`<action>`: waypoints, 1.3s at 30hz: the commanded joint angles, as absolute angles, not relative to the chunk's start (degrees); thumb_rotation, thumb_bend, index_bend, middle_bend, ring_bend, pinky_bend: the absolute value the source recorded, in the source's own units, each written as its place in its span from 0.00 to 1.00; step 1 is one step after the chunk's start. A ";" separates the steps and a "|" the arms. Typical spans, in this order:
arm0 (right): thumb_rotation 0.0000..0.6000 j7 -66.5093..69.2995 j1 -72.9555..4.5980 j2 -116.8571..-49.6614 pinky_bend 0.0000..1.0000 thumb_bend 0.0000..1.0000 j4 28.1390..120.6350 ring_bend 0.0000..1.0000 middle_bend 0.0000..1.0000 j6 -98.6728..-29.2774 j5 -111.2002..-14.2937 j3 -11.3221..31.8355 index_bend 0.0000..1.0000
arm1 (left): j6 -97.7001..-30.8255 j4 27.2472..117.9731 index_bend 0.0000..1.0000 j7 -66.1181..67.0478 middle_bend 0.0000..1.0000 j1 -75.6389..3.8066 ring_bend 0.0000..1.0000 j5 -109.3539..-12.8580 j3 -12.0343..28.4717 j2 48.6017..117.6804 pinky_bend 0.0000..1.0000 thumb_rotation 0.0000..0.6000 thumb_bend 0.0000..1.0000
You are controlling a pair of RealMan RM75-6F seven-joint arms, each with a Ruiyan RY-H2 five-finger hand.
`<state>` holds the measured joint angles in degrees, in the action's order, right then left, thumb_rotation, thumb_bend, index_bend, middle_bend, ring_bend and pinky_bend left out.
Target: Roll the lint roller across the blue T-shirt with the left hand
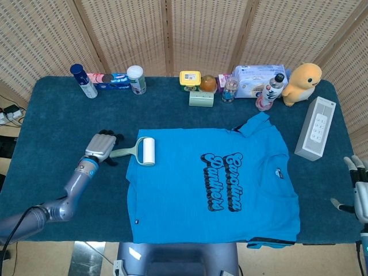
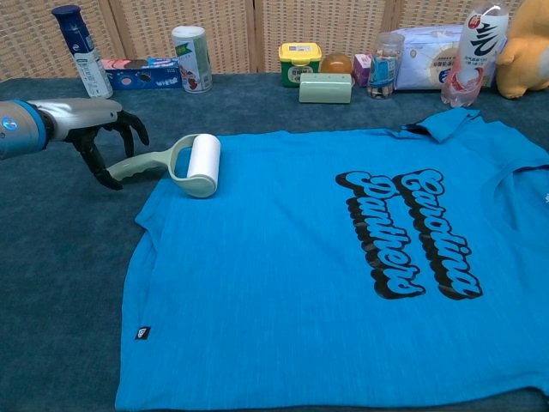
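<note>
The blue T-shirt (image 1: 213, 184) (image 2: 343, 257) lies flat on the dark blue table cover, with black lettering on its chest. The lint roller (image 1: 138, 151) (image 2: 176, 163) has a pale green handle and a white roll, and the roll rests on the shirt's bottom hem. My left hand (image 1: 100, 148) (image 2: 107, 137) hovers over the handle's end with its fingers curved down and apart around it, not closed. My right hand (image 1: 359, 192) sits at the table's right edge, fingers spread, holding nothing.
Along the back edge stand a spray bottle (image 1: 83, 80), a toothpaste box (image 1: 112, 80), a white can (image 1: 136, 79), a yellow jar (image 1: 190, 79), a green box (image 1: 201, 99), wipes (image 1: 256, 77), a drink bottle (image 1: 270, 92) and a yellow plush (image 1: 303, 83). A white box (image 1: 315, 127) lies right of the shirt.
</note>
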<state>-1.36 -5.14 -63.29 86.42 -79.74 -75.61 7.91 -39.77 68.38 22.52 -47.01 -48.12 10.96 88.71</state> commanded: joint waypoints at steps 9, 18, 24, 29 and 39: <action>1.00 -0.81 -5.00 -62.96 0.00 0.00 86.87 0.00 0.00 -79.93 -75.58 7.93 0.03 | -42.48 66.60 0.46 27.81 0.36 -49.85 0.16 -45.06 9.35 93.25 0.17 1.00 0.08; 1.00 -0.32 -4.76 -62.57 0.00 0.00 87.33 0.00 0.00 -80.12 -75.93 7.65 0.03 | -46.57 67.22 0.76 29.99 0.50 -50.43 0.27 -44.90 9.38 95.97 0.27 1.00 0.13; 1.00 -0.25 -4.75 -62.38 0.00 0.00 87.58 0.00 0.00 -80.05 -75.97 7.59 0.03 | -50.40 66.55 0.85 29.84 0.61 -50.28 0.38 -46.09 10.29 98.13 0.34 1.00 0.14; 1.00 -0.10 -4.72 -62.23 0.00 0.00 87.72 0.00 0.00 -79.99 -76.00 7.50 0.03 | -53.25 64.51 0.87 29.44 0.71 -50.18 0.49 -48.41 10.74 100.02 0.44 1.00 0.13; 1.00 0.36 -4.57 -61.79 0.00 0.00 88.25 0.00 0.00 -80.19 -76.32 7.37 0.03 | -52.85 64.19 0.96 34.07 0.81 -51.73 0.80 -50.16 10.20 99.53 0.95 1.00 0.36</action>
<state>0.35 -4.58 -61.81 88.24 -80.19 -76.31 7.39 -52.92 64.26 33.80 -51.46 -49.63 10.35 99.69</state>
